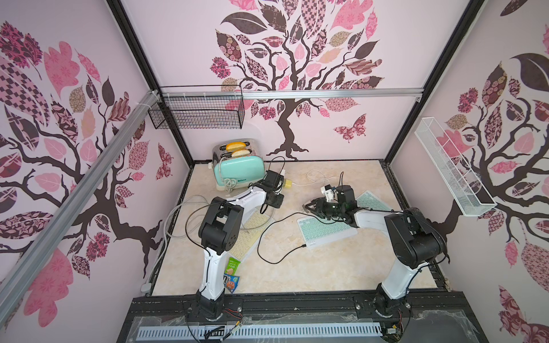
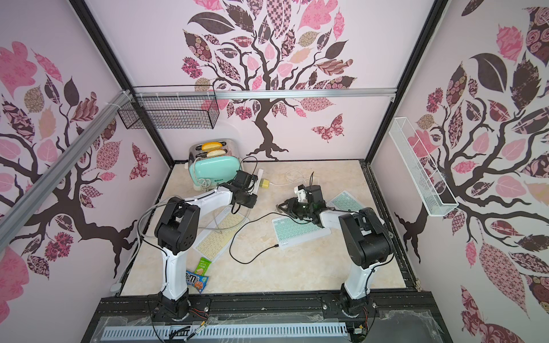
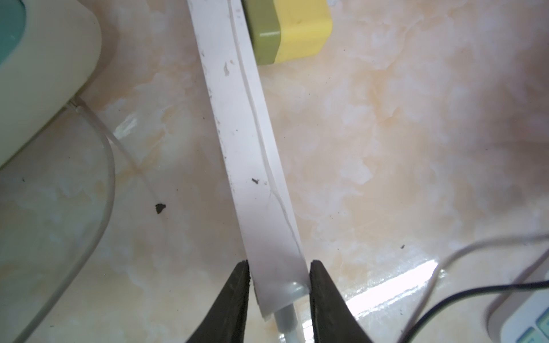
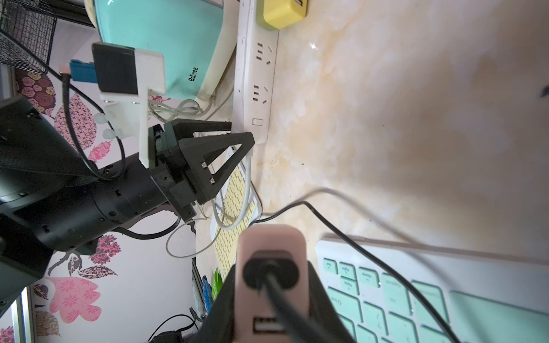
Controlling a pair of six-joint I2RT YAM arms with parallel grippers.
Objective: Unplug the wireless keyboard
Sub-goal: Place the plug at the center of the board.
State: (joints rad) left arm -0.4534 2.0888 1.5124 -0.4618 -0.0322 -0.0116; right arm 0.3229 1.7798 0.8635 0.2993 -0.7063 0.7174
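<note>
A teal wireless keyboard [image 1: 323,233] [image 2: 297,231] [image 4: 416,297] lies right of the table's middle. A black cable [image 1: 267,237] [image 4: 341,225] is plugged into its left edge, by the front corner, and loops up to a pink charger [image 4: 271,261]. My right gripper [image 1: 307,207] [image 2: 280,208] [image 4: 271,297] is shut on that charger, held above the keyboard's left end. My left gripper [image 3: 279,267] [image 4: 241,132] is shut on the switch end of the white power strip [image 3: 246,133] [image 4: 255,89] [image 2: 258,178]. In both top views its fingertips are hidden under the wrist.
A yellow charger [image 1: 287,184] [image 3: 297,29] sits in the strip beside the mint toaster [image 1: 239,169]. A yellow keyboard [image 1: 249,234] lies under the left arm, with snack packets [image 1: 232,274] in front of it. A second teal keyboard [image 1: 371,202] and a white cable [image 1: 318,178] lie at the back right.
</note>
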